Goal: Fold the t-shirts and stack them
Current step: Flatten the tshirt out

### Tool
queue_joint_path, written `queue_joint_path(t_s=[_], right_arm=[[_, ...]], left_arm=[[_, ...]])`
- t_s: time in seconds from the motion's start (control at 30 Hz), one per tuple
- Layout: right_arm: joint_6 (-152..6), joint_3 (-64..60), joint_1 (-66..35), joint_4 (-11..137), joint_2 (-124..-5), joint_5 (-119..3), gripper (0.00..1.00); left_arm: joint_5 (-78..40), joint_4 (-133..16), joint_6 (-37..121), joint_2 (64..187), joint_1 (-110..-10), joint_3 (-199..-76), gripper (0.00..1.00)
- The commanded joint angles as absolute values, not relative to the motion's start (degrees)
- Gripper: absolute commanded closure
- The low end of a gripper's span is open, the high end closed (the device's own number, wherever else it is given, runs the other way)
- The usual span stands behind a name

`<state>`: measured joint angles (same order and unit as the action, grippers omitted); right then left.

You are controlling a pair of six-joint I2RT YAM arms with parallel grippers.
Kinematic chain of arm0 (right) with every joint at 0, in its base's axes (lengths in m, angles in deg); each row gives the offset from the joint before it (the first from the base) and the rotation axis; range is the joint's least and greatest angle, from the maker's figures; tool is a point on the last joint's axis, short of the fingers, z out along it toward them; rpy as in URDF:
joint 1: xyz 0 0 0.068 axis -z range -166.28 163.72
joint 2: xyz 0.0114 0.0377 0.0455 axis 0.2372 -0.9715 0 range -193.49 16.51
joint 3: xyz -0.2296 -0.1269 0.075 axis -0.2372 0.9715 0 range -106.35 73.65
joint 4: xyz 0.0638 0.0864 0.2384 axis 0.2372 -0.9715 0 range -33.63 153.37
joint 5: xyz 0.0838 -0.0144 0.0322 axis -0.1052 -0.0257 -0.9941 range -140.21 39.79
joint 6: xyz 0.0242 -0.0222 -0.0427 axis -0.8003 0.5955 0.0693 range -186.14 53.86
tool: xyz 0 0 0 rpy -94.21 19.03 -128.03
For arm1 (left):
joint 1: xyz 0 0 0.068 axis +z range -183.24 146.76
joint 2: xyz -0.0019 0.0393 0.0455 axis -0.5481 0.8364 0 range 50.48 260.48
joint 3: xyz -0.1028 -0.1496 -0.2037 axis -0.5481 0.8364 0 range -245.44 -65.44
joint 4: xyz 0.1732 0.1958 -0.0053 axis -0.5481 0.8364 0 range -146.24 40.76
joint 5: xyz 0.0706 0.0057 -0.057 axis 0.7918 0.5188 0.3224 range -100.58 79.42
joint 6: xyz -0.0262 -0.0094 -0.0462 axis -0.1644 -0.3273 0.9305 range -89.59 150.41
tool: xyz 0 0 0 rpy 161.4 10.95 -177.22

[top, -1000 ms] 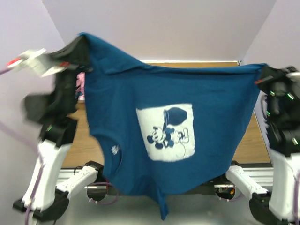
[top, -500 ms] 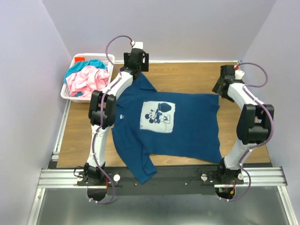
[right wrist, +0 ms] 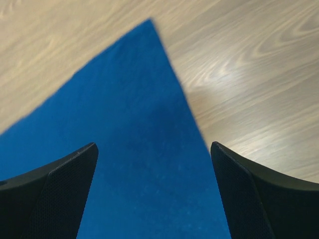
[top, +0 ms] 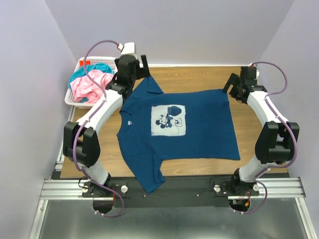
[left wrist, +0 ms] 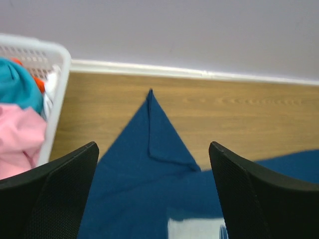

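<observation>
Your left gripper [left wrist: 152, 147] is spread wide over the far sleeve tip of the dark blue t-shirt [top: 204, 129] and pinches nothing. Your right gripper [right wrist: 153, 147] is spread just as wide over the far hem corner, also empty. A second ago both held the shirt stretched in the air; now it lies flat on the worktop [top: 199, 77], print up. Its long axis runs left to right, collar left, hem right, with the near sleeve hanging over the near edge. The pink t-shirt [top: 87, 85] and teal t-shirt [top: 95, 68] sit in the white basket [top: 70, 101], far left.
</observation>
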<state>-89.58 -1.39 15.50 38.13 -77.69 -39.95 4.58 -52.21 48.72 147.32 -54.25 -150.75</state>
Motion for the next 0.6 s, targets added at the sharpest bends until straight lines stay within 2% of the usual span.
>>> queue_joint_path(t_s=[0.0,0.1,0.27,0.57], right_arm=[[-87.5,1.4,15.2,38.8,-78.6,-49.8,0.00],[-87.3,2.6,15.2,39.7,-80.3,-53.5,0.00],[-87.3,1.1,15.1,40.7,-85.4,-57.7,0.00],[-86.6,-0.9,15.0,40.6,-92.6,-53.1,0.00]], left_arm=[[-1.0,-52.4,54.2,147.3,-54.4,-141.5,0.02],[-3.2,-54.2,54.4,147.2,-54.4,-136.7,0.02],[-5.5,-53.8,54.8,152.4,-54.4,-137.9,0.02],[-5.4,-48.7,56.2,162.2,-54.2,-145.0,0.02]])
